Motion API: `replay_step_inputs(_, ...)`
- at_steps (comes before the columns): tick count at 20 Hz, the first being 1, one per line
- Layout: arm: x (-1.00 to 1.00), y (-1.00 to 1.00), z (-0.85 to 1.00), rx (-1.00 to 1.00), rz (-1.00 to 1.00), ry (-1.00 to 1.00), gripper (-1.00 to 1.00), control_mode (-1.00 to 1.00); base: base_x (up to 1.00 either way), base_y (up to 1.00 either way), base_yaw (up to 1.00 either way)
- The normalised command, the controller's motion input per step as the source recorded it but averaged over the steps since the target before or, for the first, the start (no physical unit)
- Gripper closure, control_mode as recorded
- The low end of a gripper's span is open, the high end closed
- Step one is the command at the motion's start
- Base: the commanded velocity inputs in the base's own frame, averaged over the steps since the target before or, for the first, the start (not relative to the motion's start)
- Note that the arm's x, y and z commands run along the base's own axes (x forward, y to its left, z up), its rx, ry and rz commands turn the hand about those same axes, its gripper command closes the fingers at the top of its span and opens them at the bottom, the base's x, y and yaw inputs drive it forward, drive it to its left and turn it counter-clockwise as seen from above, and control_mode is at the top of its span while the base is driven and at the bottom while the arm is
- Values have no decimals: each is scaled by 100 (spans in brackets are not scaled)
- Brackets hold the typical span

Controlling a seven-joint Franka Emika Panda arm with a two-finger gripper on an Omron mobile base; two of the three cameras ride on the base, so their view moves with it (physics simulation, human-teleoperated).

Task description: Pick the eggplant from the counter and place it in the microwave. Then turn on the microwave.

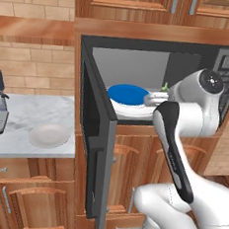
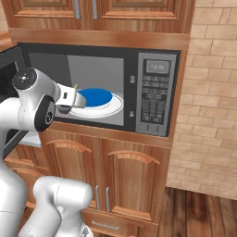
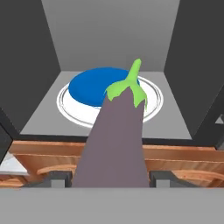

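Placing step: tool (image 3: 111, 177) clamped on eggplant (image 3: 116, 135), stem forward, at open microwave (image 2: 152, 60) mouth, just short of blue plate (image 3: 94, 85). Next: reach inward, lower over plate, release, withdraw, shut door (image 1: 95, 149).

Eggplant (image 3: 116, 140) hides the plate's (image 3: 151, 105) right edge (button labels unreadable).

The eggplant (image 3: 114, 140) sits between the gripper (image 3: 109, 178) fingers, before the open microwave (image 2: 99, 88) — a plate (image 3: 151, 103) on the turntable inside, behind it.
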Motion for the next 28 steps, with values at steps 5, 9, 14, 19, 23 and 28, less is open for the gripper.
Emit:
replay_step_inputs(5,21,9,0,3,1,-4,100,-100,0,0,0)
replay_step_inputs(9,24,0,0,5,1,0,100,-100,0,0,0)
replay_step_inputs(14,25,0,0,4,1,0,100,-100,0,0,0)
replay_step_inputs(19,24,7,-2,3,0,0,100,-100,0,0,0)
replay_step_inputs(23,24,5,-1,2,0,0,100,-100,0,0,0)
replay_step_inputs(28,24,4,-5,0,0,0,100,-100,0,0,0)
